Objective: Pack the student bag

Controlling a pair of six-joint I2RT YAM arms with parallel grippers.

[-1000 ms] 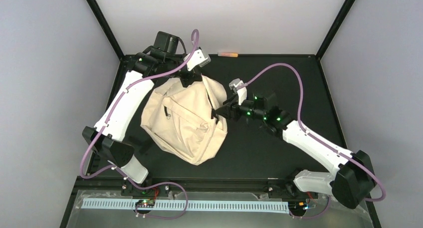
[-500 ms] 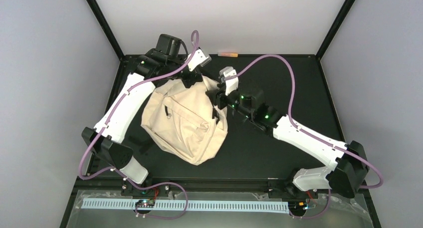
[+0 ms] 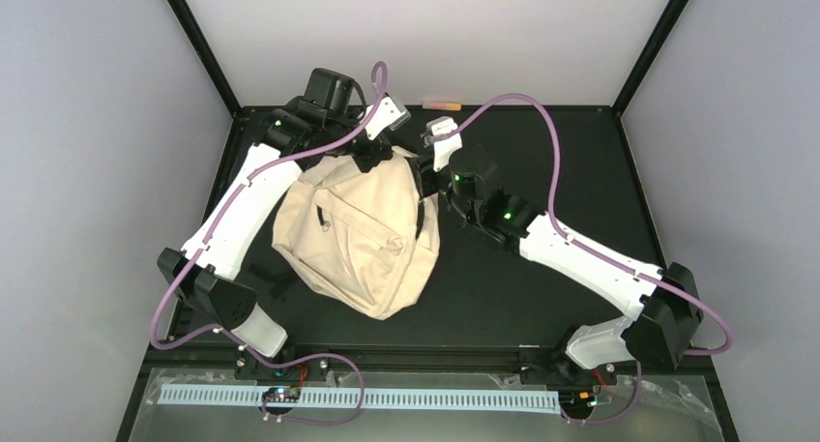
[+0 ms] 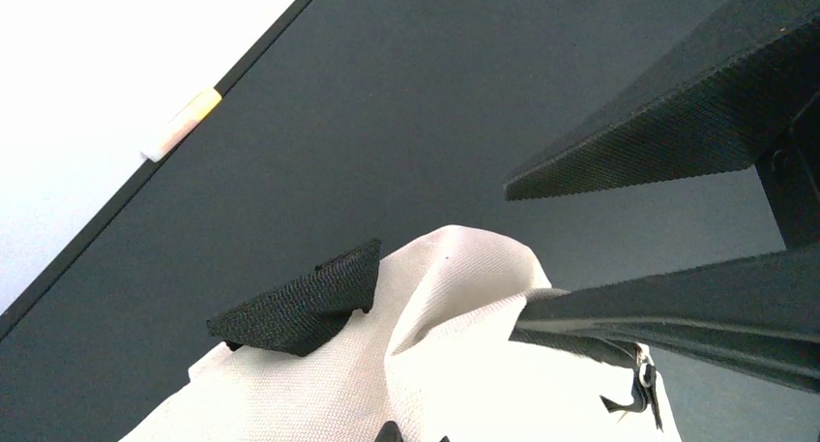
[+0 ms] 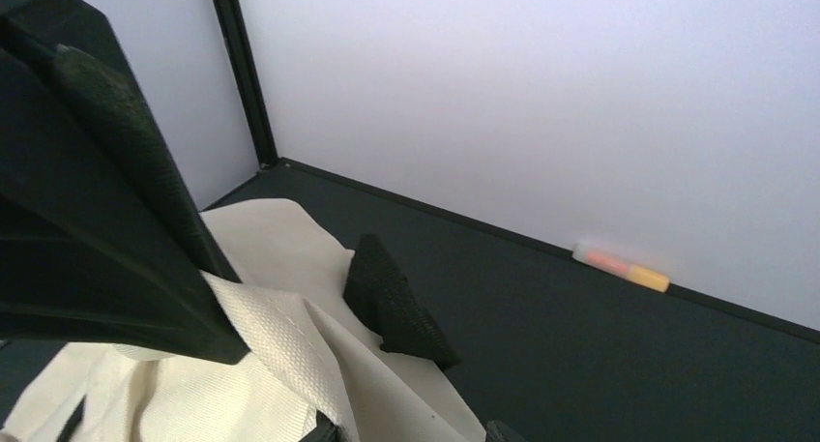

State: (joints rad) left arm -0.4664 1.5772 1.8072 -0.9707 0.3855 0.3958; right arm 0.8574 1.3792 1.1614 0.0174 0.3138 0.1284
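Note:
The cream student bag point(image 3: 353, 234) lies on the black table, its top end toward the back. My left gripper point(image 3: 372, 158) is at that top end, shut on the bag's fabric point(image 4: 464, 365); only its fingertips point(image 4: 392, 432) show at the bottom edge of the left wrist view. My right gripper point(image 3: 423, 176) is at the bag's top right corner. Its jaws stand apart around a raised fold of cream fabric point(image 5: 290, 336), with a small gap at the right fingertip point(image 5: 503, 430). A black triangular strap tab point(image 5: 396, 307) sticks up from the bag just beyond.
A pink and yellow marker point(image 3: 443, 104) lies against the back wall, also seen as the marker point(image 5: 621, 267) in the right wrist view. My right gripper's black fingers reach into the left wrist view. Dark frame posts stand at the back corners.
My right arm has swung back and left from the bag's right side to its top corner, next to the left gripper, and its jaws have narrowed. The left gripper has stayed put.

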